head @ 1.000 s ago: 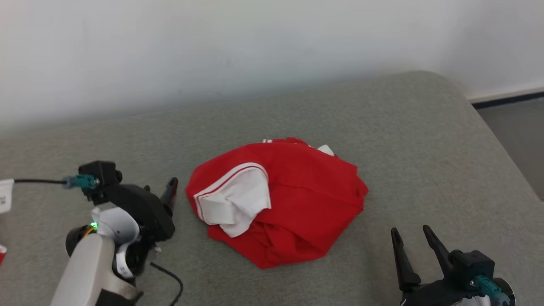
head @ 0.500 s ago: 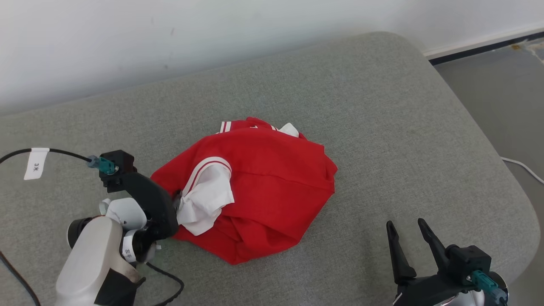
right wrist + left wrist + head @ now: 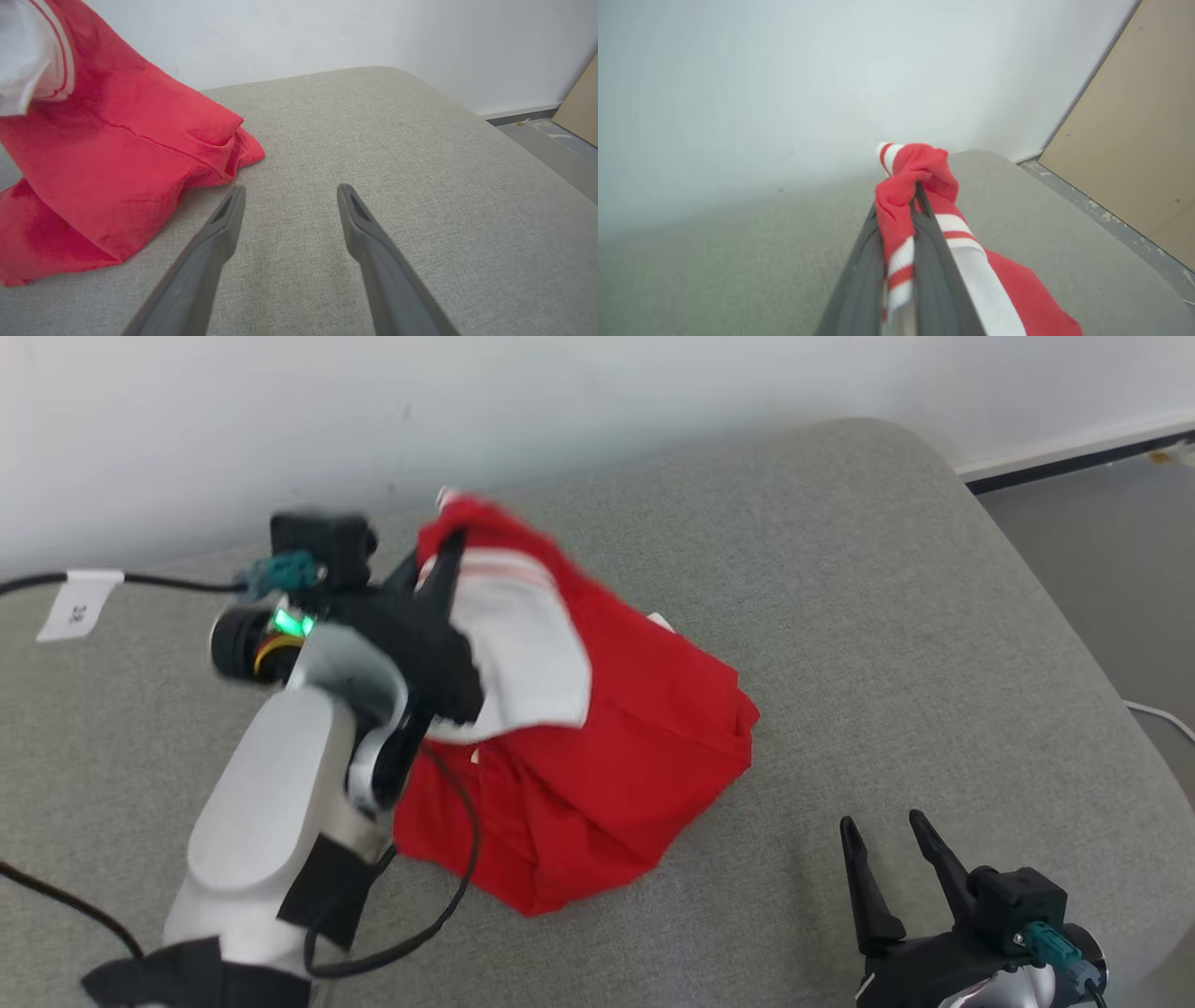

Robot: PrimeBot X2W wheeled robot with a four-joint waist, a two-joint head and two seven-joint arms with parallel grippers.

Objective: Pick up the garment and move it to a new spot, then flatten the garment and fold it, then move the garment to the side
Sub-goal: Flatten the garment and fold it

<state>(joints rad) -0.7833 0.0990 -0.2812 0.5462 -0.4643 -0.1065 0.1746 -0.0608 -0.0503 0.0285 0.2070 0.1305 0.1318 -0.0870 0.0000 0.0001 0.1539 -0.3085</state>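
The broad grey woven-fabric cushion (image 3: 840, 569) carried everything, its rounded far right corner close to the white wall (image 3: 653, 383). On it you had the crumpled red garment with white sleeves and striped trim (image 3: 607, 756), about midway between the left and right edges and nearer the far edge than the near one. Its lower bulk rested on the cushion while its upper part stood peaked towards the far edge, because it hung there from your left tool (image 3: 446, 555). That tool was pinched tight on a bunched fold and its red-and-white striped cuff (image 3: 899, 261), the cloth wrapped over both fingers. A grip on an edge like that looked meant to let the garment's own weight draw it out of the heap, so I judge the pick-up was in hand and the move to a new spot not yet done. Your right tool (image 3: 882, 819) stood with fingers wide apart and nothing between them, near the cushion's near right corner and just clear of the garment's hem. It was probably parked where it would not snag the cloth yet could reach a second edge for flattening. One white sleeve (image 3: 523, 653) drooped beside the left tool.
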